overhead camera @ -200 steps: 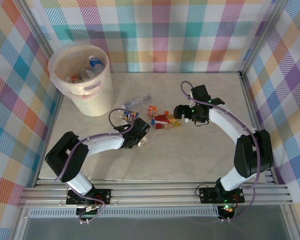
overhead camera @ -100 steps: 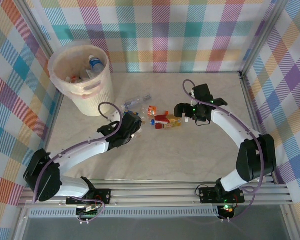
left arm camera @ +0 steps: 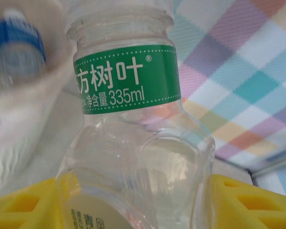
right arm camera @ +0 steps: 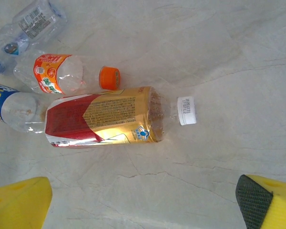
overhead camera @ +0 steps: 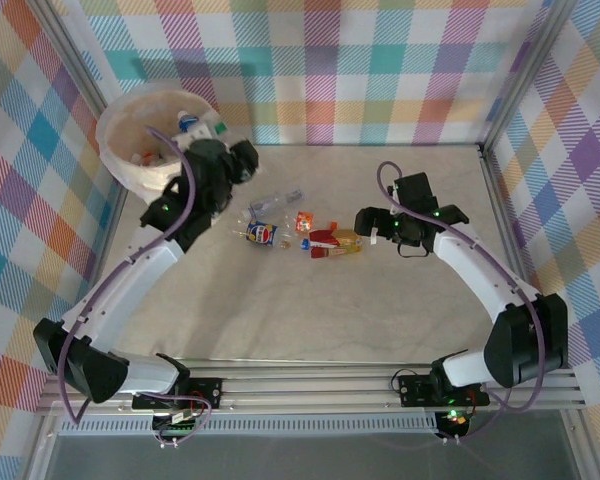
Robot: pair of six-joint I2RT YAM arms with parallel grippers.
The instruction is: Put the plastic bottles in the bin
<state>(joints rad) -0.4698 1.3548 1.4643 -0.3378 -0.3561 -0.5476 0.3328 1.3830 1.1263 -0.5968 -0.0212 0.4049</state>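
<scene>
At the far left stands the bin (overhead camera: 115, 150), with a white-capped bottle (overhead camera: 188, 122) lying inside it. The left arm, which a second ago was low over the table (overhead camera: 380, 320) near the loose bottles, has swung far and left, and the left gripper (left arm camera: 136, 205) now sits at the bin's right rim. Its yellow fingers (left arm camera: 248, 202) are closed partway on a clear green-label bottle (left arm camera: 126, 78), pressing its body from both sides. In the middle of the table the clear bottle (right arm camera: 31, 24), blue-label bottle (right arm camera: 9, 107), orange-label bottle (right arm camera: 62, 76) and red-and-gold bottle (right arm camera: 102, 121) lie where they lay before. Just right of them the right gripper (overhead camera: 368, 228) hovers with jaws spread wide and empty, shifted slightly right
</scene>
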